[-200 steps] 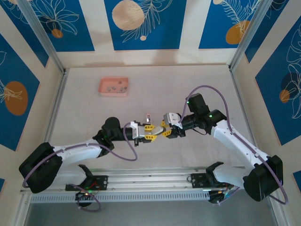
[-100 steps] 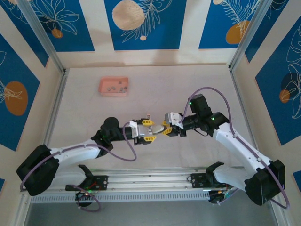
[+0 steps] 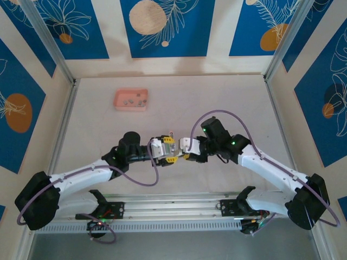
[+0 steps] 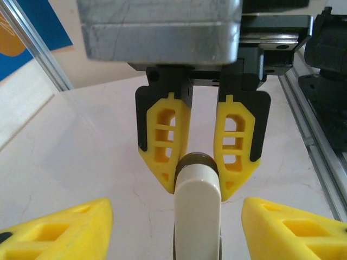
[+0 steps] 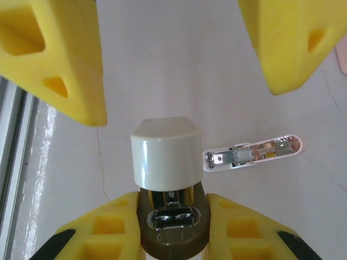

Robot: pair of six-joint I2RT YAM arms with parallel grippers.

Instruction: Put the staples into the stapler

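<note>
From above, the tiny grey metal staples [image 3: 132,100] lay in the shallow pink rectangular tray [image 3: 117,101], well apart from the left gripper [image 3: 170,150] and right gripper [image 3: 181,153], which met tip to tip near the table's middle.

In the left wrist view, its yellow fingers stood wide on either side of the cream-topped, olive-based stapler [image 4: 197,208].

In the right wrist view, its jaws were clamped on the stapler's base.

Robot lab cell. Two white arms [image 3: 87,174] are bolted to a metal rail [image 3: 173,208] behind the left gripper [image 3: 173,150] and right gripper [image 3: 183,152]. Ahead of them lies a pale table [image 3: 217,103], fenced by aluminium posts [image 3: 49,43] and blue leaf-print panels [image 3: 190,32].
</note>
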